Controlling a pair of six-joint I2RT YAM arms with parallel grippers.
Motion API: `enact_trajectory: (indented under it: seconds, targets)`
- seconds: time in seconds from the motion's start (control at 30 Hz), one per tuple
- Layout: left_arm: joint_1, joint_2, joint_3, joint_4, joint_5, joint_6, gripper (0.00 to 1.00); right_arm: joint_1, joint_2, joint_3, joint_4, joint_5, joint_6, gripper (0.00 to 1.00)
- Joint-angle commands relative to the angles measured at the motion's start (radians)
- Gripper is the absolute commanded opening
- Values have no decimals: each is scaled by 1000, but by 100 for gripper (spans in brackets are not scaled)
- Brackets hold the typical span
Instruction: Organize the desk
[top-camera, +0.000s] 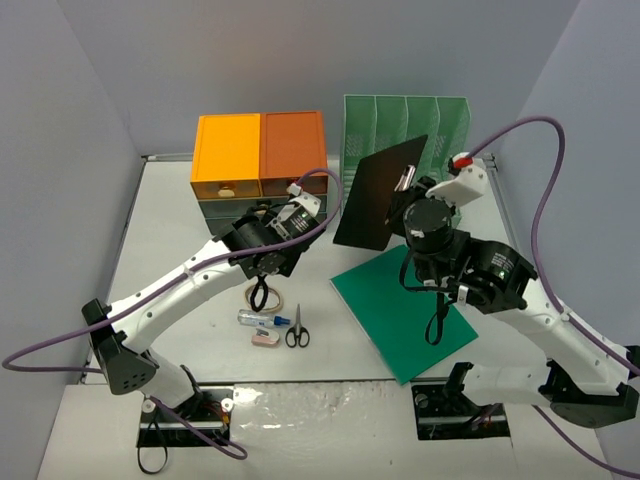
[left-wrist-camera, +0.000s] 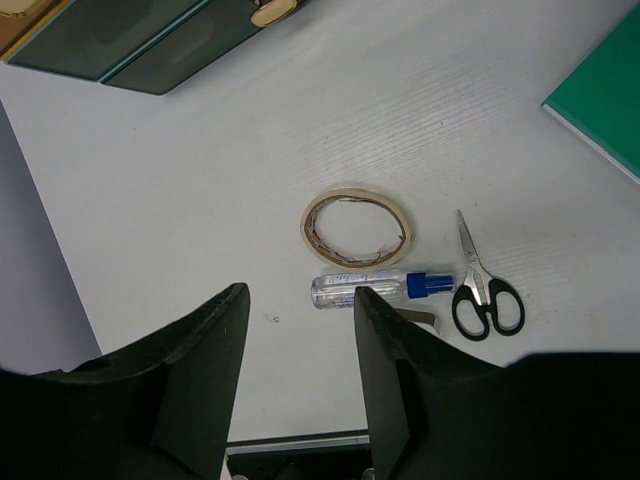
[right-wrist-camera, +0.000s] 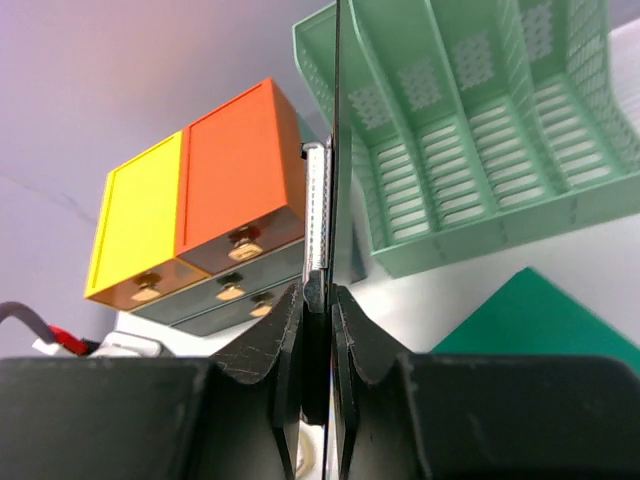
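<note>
The desk (top-camera: 170, 235) is the off-white tabletop. My right gripper (top-camera: 411, 190) (right-wrist-camera: 317, 292) is shut on the clip end of a black clipboard (top-camera: 378, 197) (right-wrist-camera: 337, 120). It holds the board upright above the desk, in front of the green file rack (top-camera: 405, 125) (right-wrist-camera: 480, 150). My left gripper (top-camera: 268, 268) (left-wrist-camera: 300, 300) hangs open over bare desk with nothing between its fingers. Just beyond it lie a tape roll (left-wrist-camera: 357, 227) (top-camera: 265, 297), a clear bottle with a blue cap (left-wrist-camera: 380, 287) (top-camera: 263, 320) and black scissors (left-wrist-camera: 480, 290) (top-camera: 297, 330).
A yellow and orange drawer unit (top-camera: 260, 150) (right-wrist-camera: 200, 190) stands at the back, left of the rack. A green folder (top-camera: 405, 305) (left-wrist-camera: 605, 90) lies flat under the right arm. A small pink item (top-camera: 266, 339) rests beside the scissors.
</note>
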Motion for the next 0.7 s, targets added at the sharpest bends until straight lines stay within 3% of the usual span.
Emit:
enact_trajectory:
  seconds: [0.0, 0.3, 0.67]
  targets:
    - [-8, -39, 23, -19, -31, -10, 43, -2, 74, 116, 40, 94, -183, 0]
    - [-8, -46, 14, -20, -43, -9, 43, -16, 187, 210, 53, 148, -356, 0]
    - [-7, -41, 17, -9, -55, 5, 43, -197, 246, 245, 217, -50, -547, 0]
